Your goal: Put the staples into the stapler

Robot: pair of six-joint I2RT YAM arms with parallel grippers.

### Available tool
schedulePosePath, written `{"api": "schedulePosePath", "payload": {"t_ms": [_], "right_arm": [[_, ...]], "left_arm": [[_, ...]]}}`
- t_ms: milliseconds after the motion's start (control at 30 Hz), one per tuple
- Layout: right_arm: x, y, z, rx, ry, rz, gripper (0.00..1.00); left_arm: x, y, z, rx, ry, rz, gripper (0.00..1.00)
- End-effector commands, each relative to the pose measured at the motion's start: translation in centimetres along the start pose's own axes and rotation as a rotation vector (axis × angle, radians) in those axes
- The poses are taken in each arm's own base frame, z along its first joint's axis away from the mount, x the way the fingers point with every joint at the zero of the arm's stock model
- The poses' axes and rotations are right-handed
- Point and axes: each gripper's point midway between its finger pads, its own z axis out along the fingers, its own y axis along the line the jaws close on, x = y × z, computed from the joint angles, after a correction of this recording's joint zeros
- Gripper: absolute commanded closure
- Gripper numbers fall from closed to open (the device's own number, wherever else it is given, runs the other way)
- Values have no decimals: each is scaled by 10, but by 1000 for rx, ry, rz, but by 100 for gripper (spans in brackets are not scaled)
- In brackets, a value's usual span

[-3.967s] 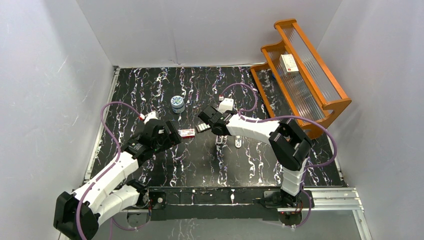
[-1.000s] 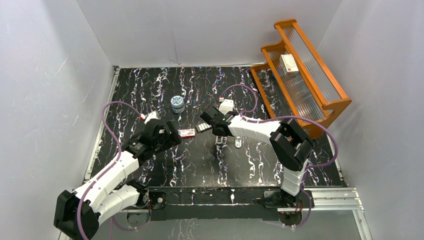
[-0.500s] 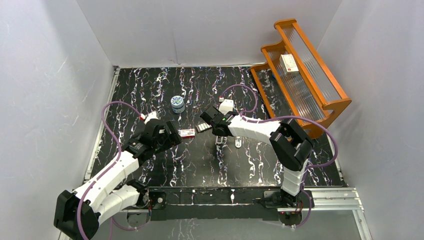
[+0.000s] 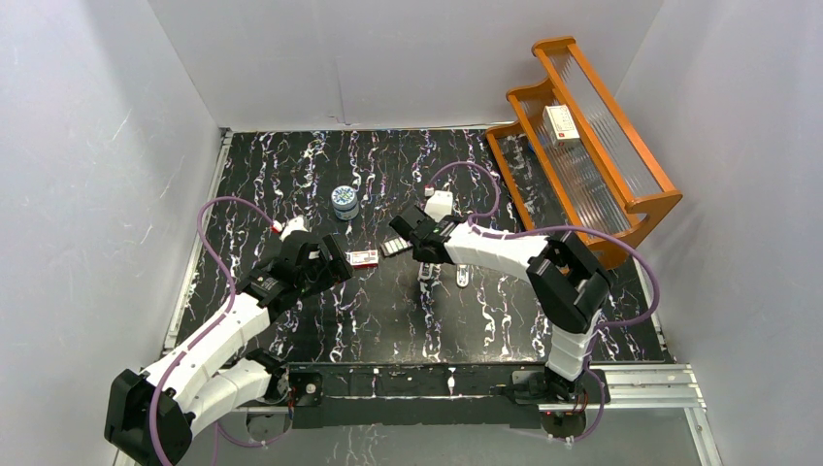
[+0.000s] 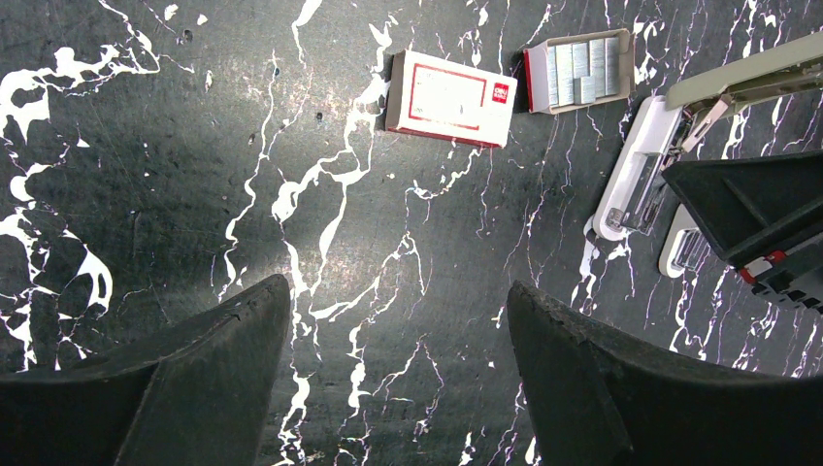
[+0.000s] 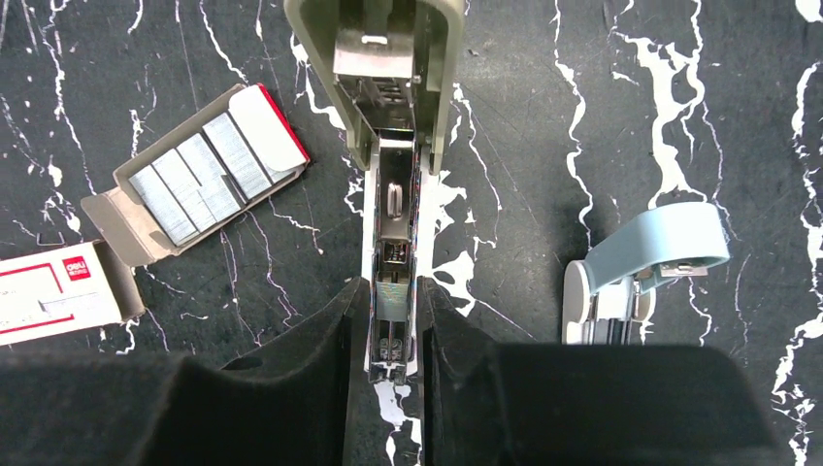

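The cream-beige stapler [image 6: 393, 146] lies open on the black marbled table, its cover [image 6: 374, 39] swung up and its metal rail bare. My right gripper [image 6: 393, 291] is opening, its fingers on either side of that rail at its near end. A silvery strip lies in the rail between the fingers. The stapler also shows in the left wrist view [image 5: 636, 170] and, partly under my right gripper [image 4: 423, 258], in the top view [image 4: 428, 272]. The staples [image 6: 194, 184] sit in their grey tray [image 5: 579, 73] left of the stapler. The red-and-white sleeve [image 5: 449, 97] lies beside it. My left gripper [image 5: 396, 286] is open and empty above bare table.
A light blue stapler [image 6: 641, 267] lies just right of the beige one. A round blue-and-white tin [image 4: 344, 201] stands further back on the left. A wooden rack [image 4: 621, 199] at the back right holds a white box [image 4: 561, 121]. White walls enclose the table.
The right arm's elbow has shifted very slightly to the right. The stapler, the tray, the sleeve and the left arm have not moved.
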Motion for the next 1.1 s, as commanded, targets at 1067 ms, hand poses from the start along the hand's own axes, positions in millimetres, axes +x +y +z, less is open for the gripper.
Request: {"api": "schedulePosePath", "payload": {"t_ms": [1067], "right_arm": [[-15,16,-7,-134,29,-21,58]], "left_arm": [[-4,2,-1,-12,-11,-2,21]]}}
